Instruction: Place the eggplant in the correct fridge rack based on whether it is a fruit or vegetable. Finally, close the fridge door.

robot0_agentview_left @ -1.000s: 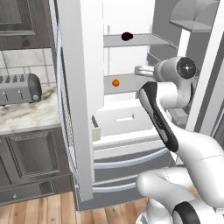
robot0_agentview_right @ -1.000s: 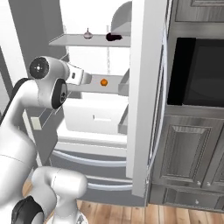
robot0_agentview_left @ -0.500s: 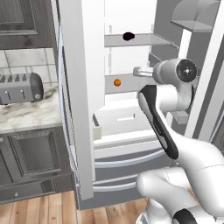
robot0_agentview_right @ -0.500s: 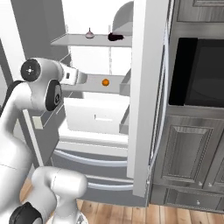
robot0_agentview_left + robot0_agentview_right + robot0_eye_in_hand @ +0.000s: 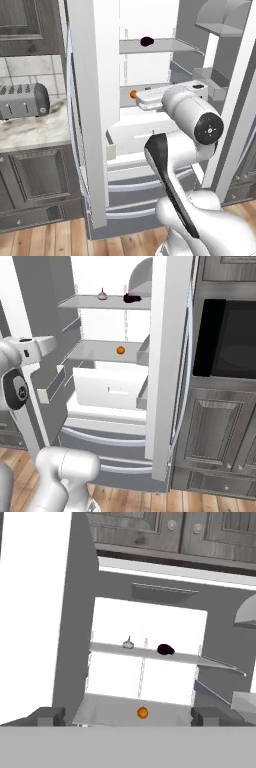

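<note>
Eggplant [image 5: 165, 649] and one garlic bulb [image 5: 128, 644] share the fridge rack [image 5: 150, 654]; one orange ball [image 5: 142, 713] below; hand [image 5: 127, 716] spread wide, empty.

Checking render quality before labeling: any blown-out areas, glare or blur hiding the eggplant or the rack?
Left base view: the fridge back wall is flat white, yet the eggplant reads sharply on the fridge rack. Right base view: same overexposed interior, soft shading under the rack, no motion blur. Hand view: the left side is pure white with no detail; the eggplant has little surface detail, and the small orange ball stays crisp.

Fridge rack [image 5: 150, 655] carries eggplant [image 5: 165, 649] and garlic bulb [image 5: 128, 644], with open space between them
</note>
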### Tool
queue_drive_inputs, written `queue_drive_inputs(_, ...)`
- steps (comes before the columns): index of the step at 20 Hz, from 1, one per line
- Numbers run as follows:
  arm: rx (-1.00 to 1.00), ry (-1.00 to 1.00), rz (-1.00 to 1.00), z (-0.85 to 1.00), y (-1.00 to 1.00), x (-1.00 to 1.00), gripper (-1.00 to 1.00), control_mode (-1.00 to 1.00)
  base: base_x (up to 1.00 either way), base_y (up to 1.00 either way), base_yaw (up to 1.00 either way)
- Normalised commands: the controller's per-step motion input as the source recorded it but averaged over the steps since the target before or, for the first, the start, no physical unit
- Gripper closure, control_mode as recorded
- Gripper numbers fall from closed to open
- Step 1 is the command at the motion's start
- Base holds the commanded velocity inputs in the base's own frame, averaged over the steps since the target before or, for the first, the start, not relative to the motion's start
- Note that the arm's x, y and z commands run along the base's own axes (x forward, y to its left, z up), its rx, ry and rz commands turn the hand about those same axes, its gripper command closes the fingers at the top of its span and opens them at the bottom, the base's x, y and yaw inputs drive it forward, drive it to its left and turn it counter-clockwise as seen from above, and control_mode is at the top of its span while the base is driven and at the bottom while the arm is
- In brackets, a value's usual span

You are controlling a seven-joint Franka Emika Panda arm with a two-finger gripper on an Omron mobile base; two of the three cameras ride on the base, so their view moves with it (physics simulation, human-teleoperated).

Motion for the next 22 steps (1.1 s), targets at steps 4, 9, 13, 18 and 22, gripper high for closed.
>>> queue_drive_inputs(4, -0.36, 0.00, 0.06, 0.15, 1.00, -0.78, -1.00, -1.00, 0.00, 0.00, 0.00)
queue_drive_inputs(9, -0.37, 0.00, 0.02, 0.22, 1.00, -0.65, -1.00, -1.00, 0.00, 0.00, 0.00)
queue_drive_inputs(13, -0.40, 0.03, 0.00, -0.02, 1.00, -0.17, -1.00, -1.00, 0.00, 0.00, 0.00)
queue_drive_inputs(18, -0.37, 0.14, 0.00, -0.32, 1.00, 0.38, -1.00, -1.00, 0.00, 0.00, 0.00)
queue_drive_inputs(22, -0.28, 0.14, 0.00, -0.37, 0.99, 0.68, -1.00, -1.00, 0.00, 0.00, 0.00)
